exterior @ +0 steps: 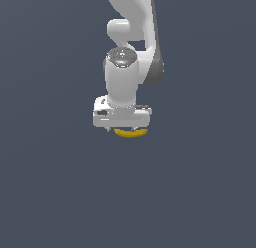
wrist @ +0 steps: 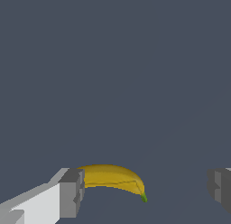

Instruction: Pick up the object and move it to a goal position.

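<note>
Jaws (wrist: pixel 144 191) spread wide, pinching nothing: one grey pad (wrist: pixel 72 192) at the lower left of the wrist picture, the other at the lower right edge, well apart. Banana (wrist: pixel 113 177) lay between them but off centre, one end touching or tucked behind the lower-left pad, green tip pointing toward the open gap. In the exterior picture, seen only as a yellow sliver (exterior: pixel 131 133) just below the white hand, near the middle of the frame, on the worktop (exterior: pixel 50 192).

Likely trouble, judged from that offset: closing from here would probably push the banana sideways with the near pad before the far one arrived, or catch it near one end. A curved, smooth, tapering body could then swivel or squirt out. Contact with the worktop could not be told, so closing too high might merely graze the rounded upper surface.

Banana: glossy yellow crescent, faintly ridged, tip dark green. Pads: flat, matt grey blocks. Arm (exterior: pixel 131 22): smooth white shells, rounded. Worktop: plain dull blue-grey, featureless.
</note>
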You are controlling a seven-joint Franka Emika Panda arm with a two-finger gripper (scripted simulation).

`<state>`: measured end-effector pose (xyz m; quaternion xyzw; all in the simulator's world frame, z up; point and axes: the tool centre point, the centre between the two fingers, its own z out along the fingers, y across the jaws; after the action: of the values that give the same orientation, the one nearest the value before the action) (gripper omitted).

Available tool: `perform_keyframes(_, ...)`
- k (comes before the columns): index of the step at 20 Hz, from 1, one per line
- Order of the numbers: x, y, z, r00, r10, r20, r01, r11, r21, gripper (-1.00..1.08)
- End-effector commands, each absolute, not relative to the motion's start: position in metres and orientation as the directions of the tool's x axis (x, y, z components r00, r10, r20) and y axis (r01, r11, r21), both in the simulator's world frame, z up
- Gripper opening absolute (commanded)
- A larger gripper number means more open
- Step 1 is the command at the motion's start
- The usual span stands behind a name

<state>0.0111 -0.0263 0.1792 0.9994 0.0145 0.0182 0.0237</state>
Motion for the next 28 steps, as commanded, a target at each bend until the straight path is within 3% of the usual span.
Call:
perform_keyframes(1, 0.011, -0.026, 0.179, 0.999, 0.030, 0.036, 0.028, -0.998, 0.048, 1.00)
perform_keyframes(11, 0.016, -0.054, 0.186, 0.998, 0.021, 0.061, 0.017, -0.998, 0.067, 1.00)
perform_keyframes(28, 0.011, -0.050, 0.176, 0.992, 0.120, 0.049, 0.116, -0.991, 0.070, 1.00)
